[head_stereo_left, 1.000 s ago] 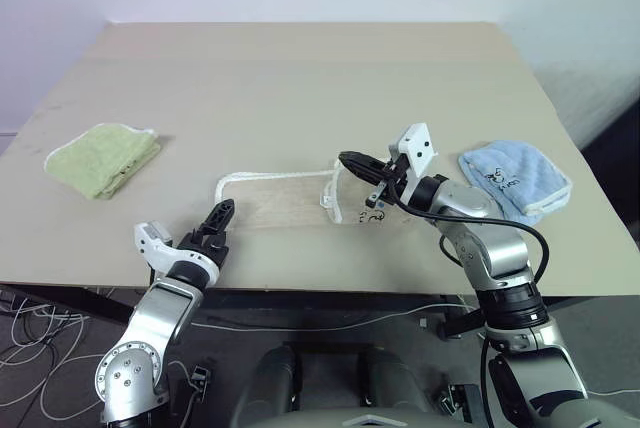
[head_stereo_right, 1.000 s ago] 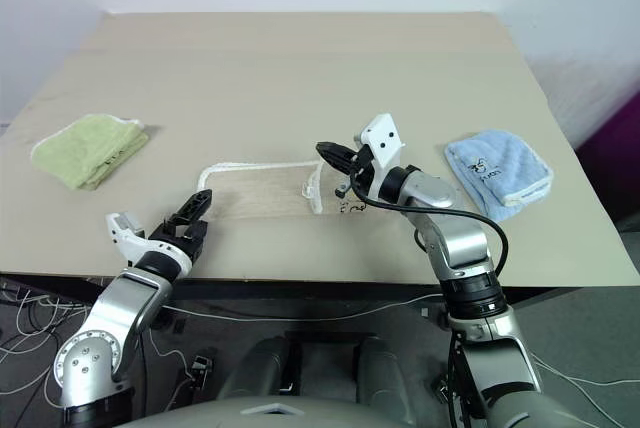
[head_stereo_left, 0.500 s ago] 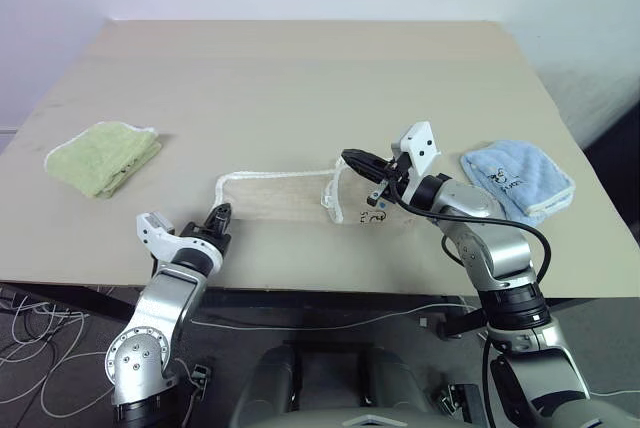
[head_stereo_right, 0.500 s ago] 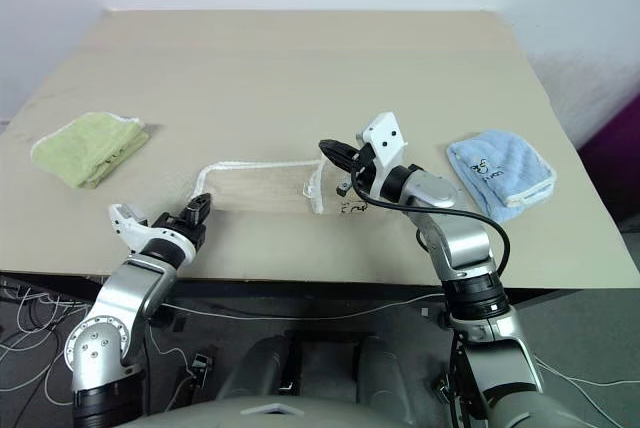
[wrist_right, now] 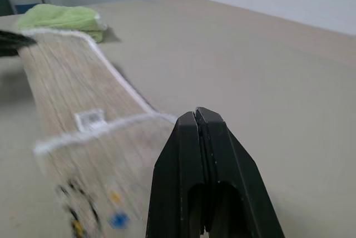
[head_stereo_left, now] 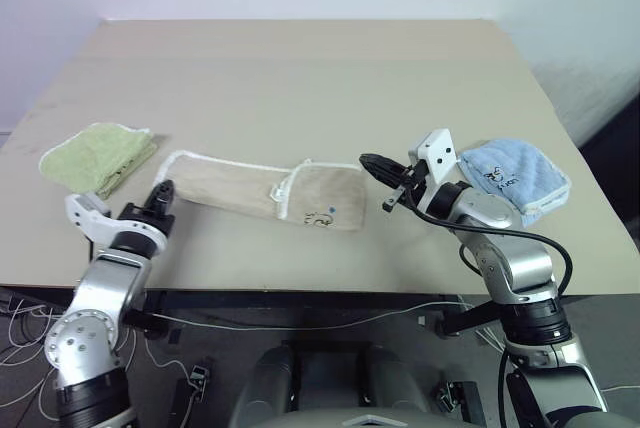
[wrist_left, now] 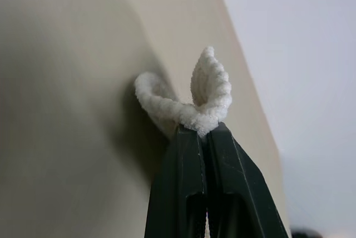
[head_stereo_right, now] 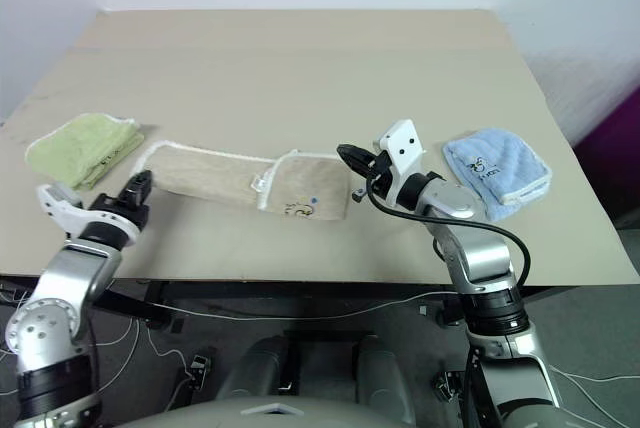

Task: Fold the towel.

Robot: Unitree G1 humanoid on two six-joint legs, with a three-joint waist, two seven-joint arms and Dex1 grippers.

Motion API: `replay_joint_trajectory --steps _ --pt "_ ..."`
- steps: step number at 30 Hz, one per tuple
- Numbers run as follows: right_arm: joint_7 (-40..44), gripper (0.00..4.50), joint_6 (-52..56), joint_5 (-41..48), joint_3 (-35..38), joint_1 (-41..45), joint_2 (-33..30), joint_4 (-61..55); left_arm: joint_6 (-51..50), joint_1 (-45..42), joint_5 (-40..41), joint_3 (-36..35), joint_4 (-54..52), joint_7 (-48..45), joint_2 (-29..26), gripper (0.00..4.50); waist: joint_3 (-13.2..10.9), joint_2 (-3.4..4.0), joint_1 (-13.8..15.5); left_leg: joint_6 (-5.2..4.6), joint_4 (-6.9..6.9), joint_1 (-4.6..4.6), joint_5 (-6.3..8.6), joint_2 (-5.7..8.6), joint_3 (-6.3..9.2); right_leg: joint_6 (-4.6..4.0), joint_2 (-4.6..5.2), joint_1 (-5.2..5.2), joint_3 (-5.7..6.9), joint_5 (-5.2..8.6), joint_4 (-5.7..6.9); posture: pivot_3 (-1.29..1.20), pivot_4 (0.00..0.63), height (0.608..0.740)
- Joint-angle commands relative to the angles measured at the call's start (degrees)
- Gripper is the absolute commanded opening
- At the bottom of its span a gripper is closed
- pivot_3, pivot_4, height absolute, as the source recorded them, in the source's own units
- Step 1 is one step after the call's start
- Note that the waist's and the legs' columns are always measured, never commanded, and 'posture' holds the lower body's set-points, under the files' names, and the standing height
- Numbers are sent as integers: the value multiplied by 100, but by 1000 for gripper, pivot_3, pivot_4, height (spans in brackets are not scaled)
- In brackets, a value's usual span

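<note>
The soft beige terry towel (head_stereo_left: 262,191) will sag; hold its corded corners. The left gripper (head_stereo_left: 160,195), at nine o'clock, pinches one corner; the right gripper (head_stereo_left: 372,163) is closed, empty.

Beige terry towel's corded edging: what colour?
White edging on the beige terry towel; clearest in the left eye view.

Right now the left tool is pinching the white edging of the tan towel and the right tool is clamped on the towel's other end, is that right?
Not quite. The left tool does pinch the white edging of the tan towel, as the left wrist view shows. But the right tool is shut on nothing: the left eye view shows it beside the towel's other end, not holding it.
</note>
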State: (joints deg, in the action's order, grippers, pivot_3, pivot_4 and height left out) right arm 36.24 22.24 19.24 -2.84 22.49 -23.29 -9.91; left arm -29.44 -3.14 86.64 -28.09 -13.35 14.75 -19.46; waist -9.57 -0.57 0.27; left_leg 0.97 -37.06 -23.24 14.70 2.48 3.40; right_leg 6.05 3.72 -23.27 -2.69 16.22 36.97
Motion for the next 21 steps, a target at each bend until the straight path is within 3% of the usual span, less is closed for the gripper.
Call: replay_joint_trajectory --steps 1,10,14,21 --pt "-84 0 -55 -3 147 0 -21 -259 -119 -245 -161 -234 88 -593 -486 37 -2 -3 0 0 0 0 0 0 0 0 0 0 0 0 0 0 150 740" --pt "-223 0 -121 -49 183 -14 -5 -209 -754 -905 -781 347 -102 -2118 -1419 37 -7 -7 4 1 1 -5 0 2 2 0 3 -4 2 0 0 0 150 740" --pt "-279 0 -138 -68 177 -20 11 -220 -1136 -1192 -1469 1287 -541 -3235 -1826 37 -8 -7 -6 1 5 -7 0 2 0 0 3 -8 1 0 -1 0 150 740" --pt "-340 0 -185 -107 196 -9 17 -192 -1142 -1568 -2915 2602 -684 -4480 -2025 37 -12 -1 -91 2 12 -8 -1 1 -1 0 3 -12 -2 0 -1 0 150 740"
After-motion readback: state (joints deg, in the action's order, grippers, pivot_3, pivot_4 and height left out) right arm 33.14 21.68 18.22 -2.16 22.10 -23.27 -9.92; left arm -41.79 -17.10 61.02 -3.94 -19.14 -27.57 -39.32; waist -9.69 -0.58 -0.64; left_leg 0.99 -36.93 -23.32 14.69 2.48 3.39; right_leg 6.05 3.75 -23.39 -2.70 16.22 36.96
